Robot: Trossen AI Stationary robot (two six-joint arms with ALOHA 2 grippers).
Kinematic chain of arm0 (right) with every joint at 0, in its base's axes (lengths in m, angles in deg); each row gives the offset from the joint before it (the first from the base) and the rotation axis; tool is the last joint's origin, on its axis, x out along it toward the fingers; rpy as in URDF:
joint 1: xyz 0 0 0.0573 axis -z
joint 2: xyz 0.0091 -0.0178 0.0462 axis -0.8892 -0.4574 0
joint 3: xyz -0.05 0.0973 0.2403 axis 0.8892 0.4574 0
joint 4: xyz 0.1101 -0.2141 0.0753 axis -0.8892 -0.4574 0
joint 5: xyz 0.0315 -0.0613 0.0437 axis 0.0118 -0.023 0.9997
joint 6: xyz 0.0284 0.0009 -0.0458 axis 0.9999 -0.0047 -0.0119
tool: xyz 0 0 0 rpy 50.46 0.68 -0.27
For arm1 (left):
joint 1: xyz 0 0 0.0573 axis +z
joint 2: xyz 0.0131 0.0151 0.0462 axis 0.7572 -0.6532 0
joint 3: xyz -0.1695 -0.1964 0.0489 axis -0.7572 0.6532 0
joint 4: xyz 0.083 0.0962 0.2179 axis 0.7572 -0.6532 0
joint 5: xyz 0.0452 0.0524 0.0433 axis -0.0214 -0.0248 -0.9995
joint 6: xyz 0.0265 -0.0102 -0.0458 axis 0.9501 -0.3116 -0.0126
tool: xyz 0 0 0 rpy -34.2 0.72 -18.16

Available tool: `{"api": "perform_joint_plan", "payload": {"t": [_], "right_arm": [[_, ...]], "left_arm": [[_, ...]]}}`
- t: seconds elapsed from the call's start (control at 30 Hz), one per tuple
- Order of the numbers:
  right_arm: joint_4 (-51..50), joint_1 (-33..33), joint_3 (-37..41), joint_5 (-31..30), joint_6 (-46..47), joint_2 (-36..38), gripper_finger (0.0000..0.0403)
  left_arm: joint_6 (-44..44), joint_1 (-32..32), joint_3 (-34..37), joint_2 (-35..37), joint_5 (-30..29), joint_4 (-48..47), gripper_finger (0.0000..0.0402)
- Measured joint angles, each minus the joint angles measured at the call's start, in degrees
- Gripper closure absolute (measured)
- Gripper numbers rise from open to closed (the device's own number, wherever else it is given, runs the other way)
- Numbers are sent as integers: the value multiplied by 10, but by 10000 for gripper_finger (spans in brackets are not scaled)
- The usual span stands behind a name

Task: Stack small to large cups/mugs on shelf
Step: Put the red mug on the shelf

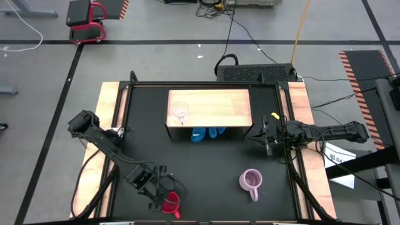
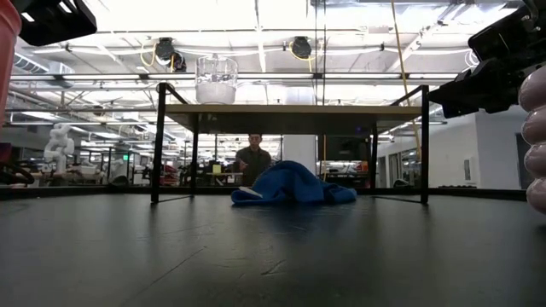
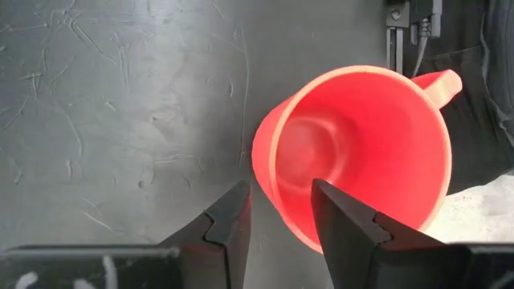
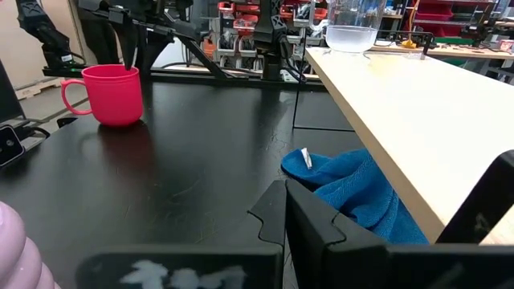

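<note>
The red mug [image 1: 171,201] stands upright on the black table near its front left, also seen in the left wrist view [image 3: 361,152] and the right wrist view [image 4: 112,95]. My left gripper [image 3: 279,210] is open above its rim, pointing steeply down; one finger [image 3: 233,217] stands outside the mug's wall and one [image 3: 341,221] over its hollow, opposite the handle [image 3: 442,84]. The lilac mug [image 1: 251,181] rests on its base at the front right. The clear glass cup [image 1: 180,111] is on the shelf's wooden top [image 1: 219,106]. My right gripper [image 1: 267,139] waits shut near the shelf's front right corner.
A crumpled blue cloth [image 1: 206,133] lies on the table under the shelf's front edge. The shelf's black frame legs [image 2: 158,141] stand on the tabletop. Bare black table [image 1: 206,169] stretches between the two mugs and the shelf.
</note>
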Motion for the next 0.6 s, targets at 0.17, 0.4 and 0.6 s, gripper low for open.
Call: {"api": "perform_joint_plan", "payload": {"t": [0.17,0.4,0.6], "right_arm": [[0,0,0,0,0,0,403],[4,0,0,0,0,0,403],[9,0,0,0,0,0,403]], "left_arm": [[-6,-3,-1,-18,-2,-2,268],[3,-1,-1,-32,0,-1,268],[1,2,-1,-27,8,-1,268]]}}
